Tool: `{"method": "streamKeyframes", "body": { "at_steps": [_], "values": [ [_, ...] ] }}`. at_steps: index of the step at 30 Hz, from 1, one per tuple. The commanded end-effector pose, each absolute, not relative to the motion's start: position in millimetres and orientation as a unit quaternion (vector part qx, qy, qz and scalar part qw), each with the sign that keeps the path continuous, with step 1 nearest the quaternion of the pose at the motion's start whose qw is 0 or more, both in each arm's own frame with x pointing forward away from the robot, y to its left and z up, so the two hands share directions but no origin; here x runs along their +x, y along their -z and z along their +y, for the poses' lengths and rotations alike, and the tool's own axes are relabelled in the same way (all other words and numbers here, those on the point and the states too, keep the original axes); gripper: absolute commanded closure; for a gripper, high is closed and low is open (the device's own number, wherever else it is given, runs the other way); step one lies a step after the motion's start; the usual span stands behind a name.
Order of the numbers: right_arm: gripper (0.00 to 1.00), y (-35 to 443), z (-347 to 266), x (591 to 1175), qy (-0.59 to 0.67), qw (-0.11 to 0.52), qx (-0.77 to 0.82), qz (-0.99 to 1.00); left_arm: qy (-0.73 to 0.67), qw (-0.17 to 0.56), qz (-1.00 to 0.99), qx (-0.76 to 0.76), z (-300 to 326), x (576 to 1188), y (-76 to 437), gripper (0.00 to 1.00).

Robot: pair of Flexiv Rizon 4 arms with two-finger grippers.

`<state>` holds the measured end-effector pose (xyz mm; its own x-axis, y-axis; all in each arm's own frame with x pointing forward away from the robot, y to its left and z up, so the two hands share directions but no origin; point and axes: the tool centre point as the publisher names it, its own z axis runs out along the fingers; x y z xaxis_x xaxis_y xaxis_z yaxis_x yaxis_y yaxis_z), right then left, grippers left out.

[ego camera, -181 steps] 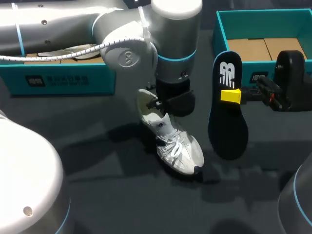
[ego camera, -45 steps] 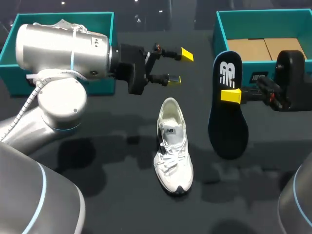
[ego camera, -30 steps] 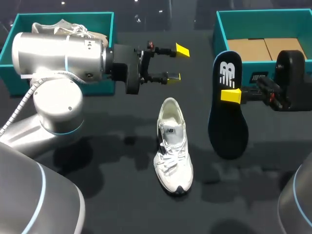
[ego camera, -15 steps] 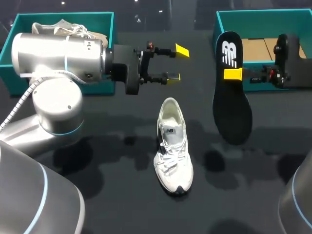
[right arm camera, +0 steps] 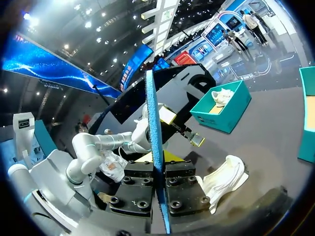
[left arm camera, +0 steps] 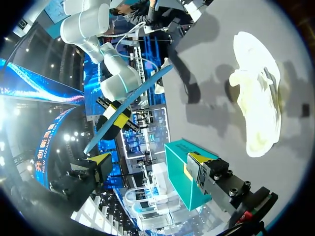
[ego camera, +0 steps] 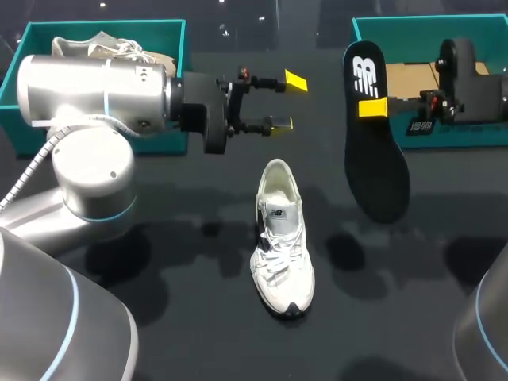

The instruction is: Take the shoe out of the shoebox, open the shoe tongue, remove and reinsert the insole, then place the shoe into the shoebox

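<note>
Table (ego camera: pixel 198 317): R tool (ego camera: pixel 371 107) clamps insole (ego camera: pixel 378 171); L tool (ego camera: pixel 287 101) open, near shoe (ego camera: pixel 282 238).

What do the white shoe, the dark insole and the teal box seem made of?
Shoe: white woven-looking fabric with laces, matte.
Insole: probably foam; thin, matte dark face, blue edge.
Shoebox: likely cardboard; teal walls, brown flaps inside.

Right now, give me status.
Left gripper open, empty. Right gripper shut on insole, off the table. Shoe sole-down on table. Nothing between them.
</note>
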<state>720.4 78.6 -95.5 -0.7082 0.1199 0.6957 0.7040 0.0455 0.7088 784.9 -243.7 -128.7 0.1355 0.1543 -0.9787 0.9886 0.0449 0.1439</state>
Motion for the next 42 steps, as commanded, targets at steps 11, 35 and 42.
{"method": "streamKeyframes", "body": {
  "at_steps": [11, 35, 42],
  "values": [
    [1.00, 102.6, 94.1, 759.2, 0.588, 0.288, -0.380, -0.653, 0.413, 0.533, 0.495, 0.549, -235.8, 777.4, 124.8, 0.00],
    [1.00, 127.5, 118.6, 804.7, 0.526, 0.403, -0.502, -0.556, 0.463, 0.528, 0.475, 0.530, -261.9, 786.3, 139.1, 0.05],
    [1.00, 136.8, 124.6, 816.0, 0.522, 0.416, -0.528, -0.525, 0.459, 0.532, 0.477, 0.528, -265.6, 787.9, 142.2, 0.29]
  ]
}}
